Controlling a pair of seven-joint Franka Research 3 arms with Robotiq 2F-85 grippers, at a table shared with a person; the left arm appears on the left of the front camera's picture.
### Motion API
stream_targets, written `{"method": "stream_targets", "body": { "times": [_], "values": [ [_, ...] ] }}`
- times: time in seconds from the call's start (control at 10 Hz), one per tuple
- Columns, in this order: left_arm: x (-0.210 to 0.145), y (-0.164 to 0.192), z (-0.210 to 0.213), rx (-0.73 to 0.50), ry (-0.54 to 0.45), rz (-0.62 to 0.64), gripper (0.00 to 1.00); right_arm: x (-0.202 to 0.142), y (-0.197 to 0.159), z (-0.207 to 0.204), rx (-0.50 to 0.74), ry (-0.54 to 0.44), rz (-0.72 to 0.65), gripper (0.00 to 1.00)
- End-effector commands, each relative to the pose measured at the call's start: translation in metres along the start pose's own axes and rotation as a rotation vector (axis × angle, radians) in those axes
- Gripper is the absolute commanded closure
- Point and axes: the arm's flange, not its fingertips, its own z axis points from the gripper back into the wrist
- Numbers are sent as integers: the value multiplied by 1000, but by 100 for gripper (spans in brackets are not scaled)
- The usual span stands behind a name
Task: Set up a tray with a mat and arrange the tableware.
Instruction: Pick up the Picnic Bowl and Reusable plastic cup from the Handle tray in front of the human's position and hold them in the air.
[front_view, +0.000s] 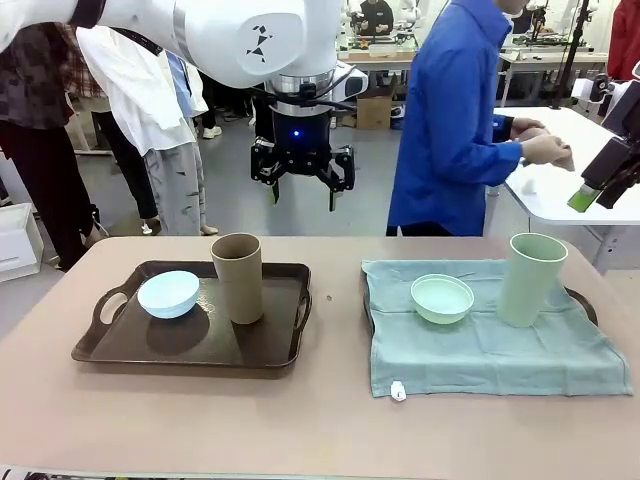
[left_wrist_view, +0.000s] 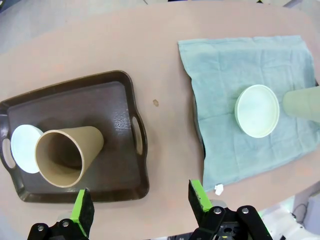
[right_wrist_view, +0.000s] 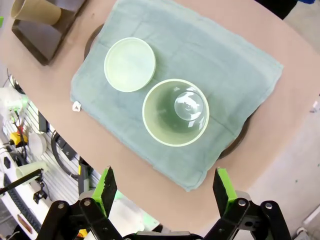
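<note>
Two bowls and two tumblers, all matte and plain, stand in pairs on a tan table (front_view: 320, 430). On the robot's left, a bare dark brown tray (front_view: 262, 345) with cut-out handles carries the light blue bowl (front_view: 168, 294) and, just beside it, the tall tan-brown tumbler (front_view: 238, 278), upright and open-mouthed. On the right, a single teal-green mat (front_view: 480, 352), creased and with a small white tag (front_view: 398, 391) at its near corner, is draped over a second dark tray (front_view: 586, 304) whose rim peeks out at the sides. On it sit the pale green bowl (front_view: 442, 298) and the pale green tumbler (front_view: 530, 280), near each other but apart. The left gripper (front_view: 303, 193) hangs above the near part of the table between the two trays, fingers spread and empty. The right gripper (right_wrist_view: 164, 182) hovers high to the right of the green tumbler, its jaws likewise wide apart and holding nothing. A person in blue (front_view: 450, 120) stands beyond the table.
</note>
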Motion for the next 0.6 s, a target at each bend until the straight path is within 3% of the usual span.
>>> {"method": "stream_targets", "body": {
  "times": [0.0, 0.3, 0.4, 0.5],
  "values": [
    [-1, 2, 1, -3, -7, 8, 0, 0, 0, -1, -15, -1, 11, 0],
    [0, 0, 0, 0, 0, 0, 0, 0, 0, 0, 0, 0, 0, 0],
    [2, 3, 17, -97, -10, -19, 0, 0, 1, 1, -56, 11, -80, 0],
    [-4, 28, 26, -284, 8, -27, 0, -3, -2, -6, -129, 70, -163, 0]
  ]
}}
